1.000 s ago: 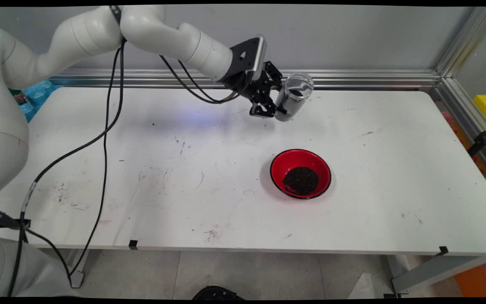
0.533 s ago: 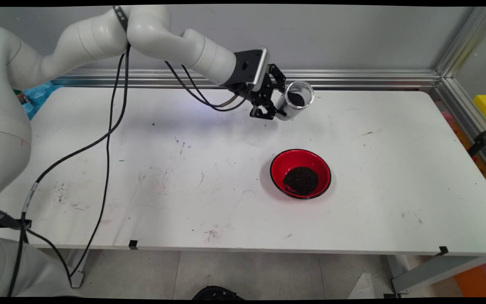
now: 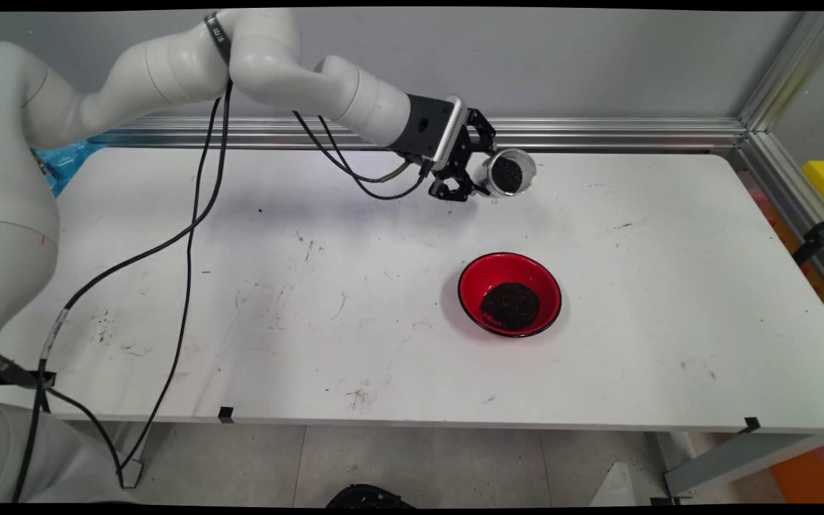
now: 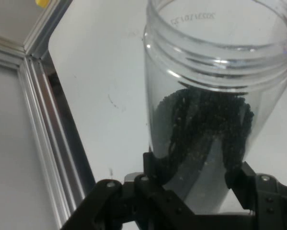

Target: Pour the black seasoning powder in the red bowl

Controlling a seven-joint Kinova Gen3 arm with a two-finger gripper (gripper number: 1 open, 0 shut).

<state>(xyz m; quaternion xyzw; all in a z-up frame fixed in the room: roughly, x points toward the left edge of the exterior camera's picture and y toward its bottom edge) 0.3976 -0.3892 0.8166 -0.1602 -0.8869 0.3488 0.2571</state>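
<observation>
Clear jar [image 3: 506,174] [image 4: 215,96] of dark granules — tipped sideways, clamped in the jaws above the table [image 3: 669,272], beyond a red bowl [image 3: 510,294].

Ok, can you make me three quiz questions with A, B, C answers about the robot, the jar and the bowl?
1. Where is the bowl?
A. on the table
B. in the gripper
C. on the floor

2. What colour is the bowl?
A. blue
B. red
C. green

3. What is the gripper doing?
A. hanging open
B. shut on the jar
C. pressing the table

Answers:
1 A, it sits on the white table.
2 B, red, with dark grains inside.
3 B, its fingers clamp the clear jar.
</observation>
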